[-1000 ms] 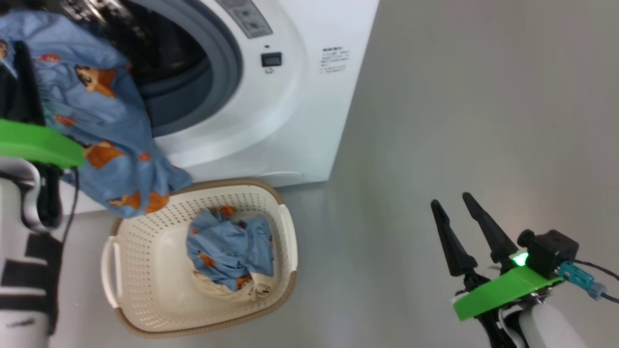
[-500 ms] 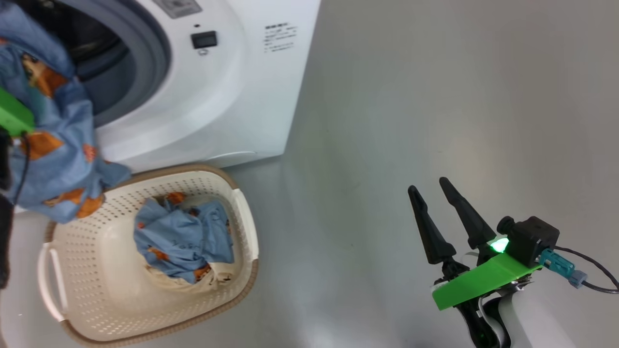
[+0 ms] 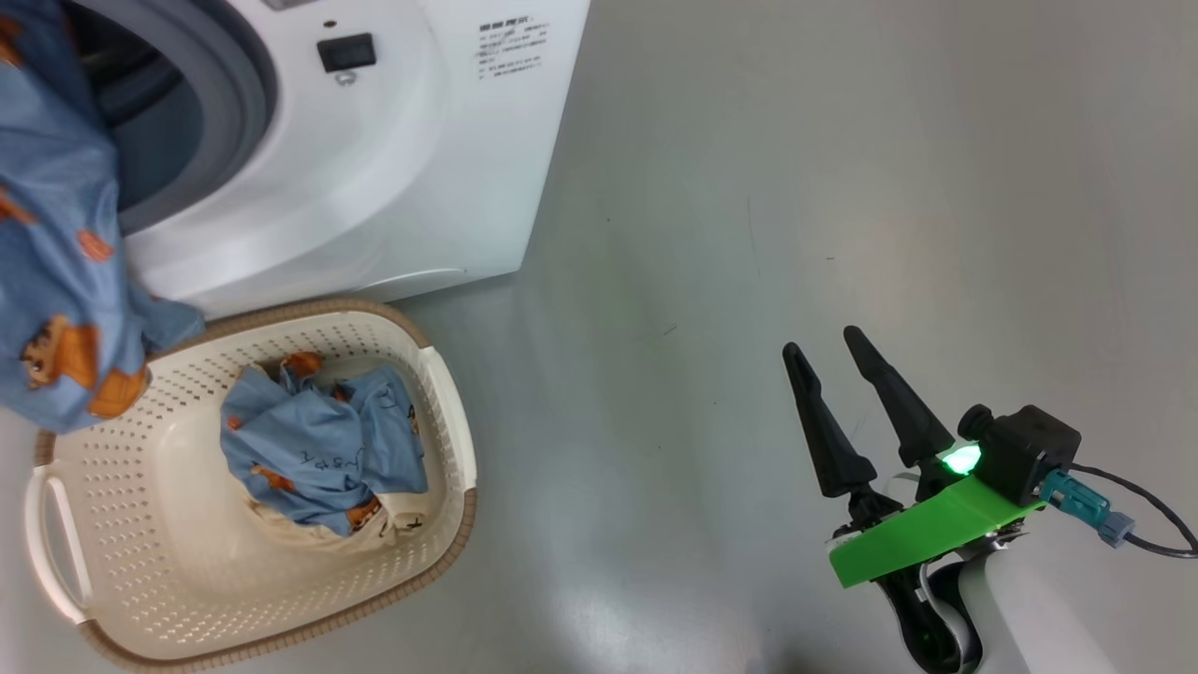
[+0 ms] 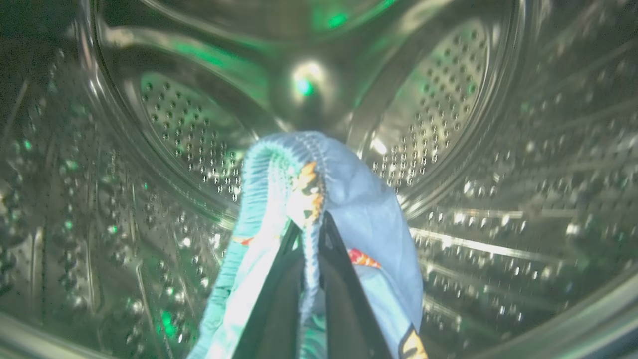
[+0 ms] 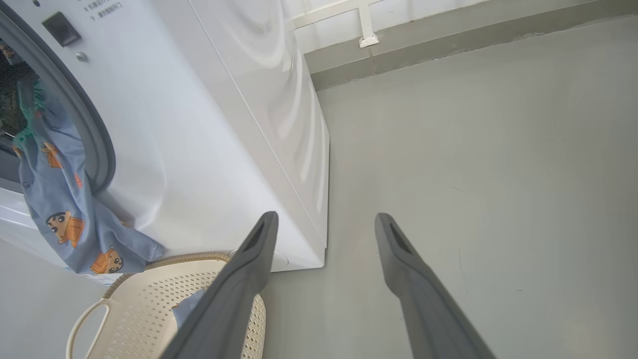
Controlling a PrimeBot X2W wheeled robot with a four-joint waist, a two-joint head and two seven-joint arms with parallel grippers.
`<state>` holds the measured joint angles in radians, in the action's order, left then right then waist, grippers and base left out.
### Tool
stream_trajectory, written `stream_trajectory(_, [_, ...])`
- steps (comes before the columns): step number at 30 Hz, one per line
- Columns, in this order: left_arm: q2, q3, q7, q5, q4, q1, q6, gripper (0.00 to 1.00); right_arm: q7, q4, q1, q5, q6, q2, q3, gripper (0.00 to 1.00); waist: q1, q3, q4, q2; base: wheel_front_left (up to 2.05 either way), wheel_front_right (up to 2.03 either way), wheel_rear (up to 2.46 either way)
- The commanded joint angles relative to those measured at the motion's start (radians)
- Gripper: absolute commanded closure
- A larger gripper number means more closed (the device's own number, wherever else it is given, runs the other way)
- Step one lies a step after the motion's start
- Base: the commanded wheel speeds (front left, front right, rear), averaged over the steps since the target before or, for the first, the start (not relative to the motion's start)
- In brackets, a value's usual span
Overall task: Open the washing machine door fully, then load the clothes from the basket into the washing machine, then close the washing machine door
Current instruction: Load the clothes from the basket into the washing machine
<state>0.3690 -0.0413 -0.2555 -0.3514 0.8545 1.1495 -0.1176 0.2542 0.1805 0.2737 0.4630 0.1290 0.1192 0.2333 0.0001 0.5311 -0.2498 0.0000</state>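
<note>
right end effector: fingers apart, empty, parked over bare floor, well apart from everything (no risk there).

basket: on the floor just in front of the washing machine. One crumpled blue bundle of clothes inside, on top of a cream piece. Loading partly done at best.

held garment: top end through the mouth, long tail draped out over the gasket and down the white front, hem just at the basket rim (touching or not, cannot tell).

left end effector: inside the drum, fingers together, clamped on a gathered fold of that garment.

risks, judging from this:
- letting go now: outside tail likely heavy enough to drag the whole piece back over the lip, onto basket or floor. Cause: more cloth outside than inside.
- backing out with cloth caught on a finger: same result.
- tail left across the gasket: door shutting on fabric, no latch.
- pushing deeper: hem possibly snagging the rim and dragging the basket.

safer: carrying the fold further back and lower before opening.
</note>
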Motion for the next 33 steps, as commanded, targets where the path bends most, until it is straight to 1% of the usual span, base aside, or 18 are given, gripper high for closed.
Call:
stream_trajectory(1, [0.042,0.023,-0.006,0.024,0.009,-0.027,0.003,0.72,0.008,-0.021,-0.003,-0.009,0.002,-0.005,0.018,0.0,-0.0001,-0.002,0.002,0.0,0.0,0.0,0.0])
stream_trajectory(2, [0.038,0.025,-0.006,0.028,0.032,-0.029,0.002,0.19,0.008,-0.02,-0.003,-0.01,0.002,-0.005,0.019,0.0,-0.0001,-0.003,0.004,0.0,0.0,0.0,0.0])
stream_trajectory(3, [0.037,0.024,-0.006,0.035,0.045,-0.028,0.001,0.0,0.008,-0.019,-0.003,-0.01,0.002,-0.006,0.02,0.0,-0.0001,-0.003,0.005,0.0,0.0,0.0,0.0])
stream_trajectory(11, [0.025,0.028,-0.006,0.057,0.14,-0.023,-0.007,0.0,0.008,-0.013,-0.003,-0.009,0.002,-0.003,0.02,0.0,-0.0001,-0.017,0.019,0.0,0.0,0.0,0.0])
stream_trajectory(17, [0.01,0.033,-0.006,0.056,0.149,-0.032,-0.01,0.0,0.008,-0.013,-0.003,-0.009,0.002,0.001,0.016,0.0,-0.0001,-0.024,0.029,0.0,0.0,0.0,0.0])
stream_trajectory(23, [-0.024,0.059,-0.006,0.057,0.09,-0.105,-0.012,0.0,0.008,-0.015,-0.005,-0.011,0.002,0.009,0.005,0.0,-0.0001,-0.037,0.052,0.0,0.0,0.0,0.0])
stream_trajectory(33, [-0.099,0.143,-0.006,0.068,-0.068,-0.31,-0.013,0.0,0.008,-0.017,-0.005,-0.012,0.002,0.03,-0.019,0.0,-0.0001,-0.06,0.097,0.0,0.0,0.0,0.0])
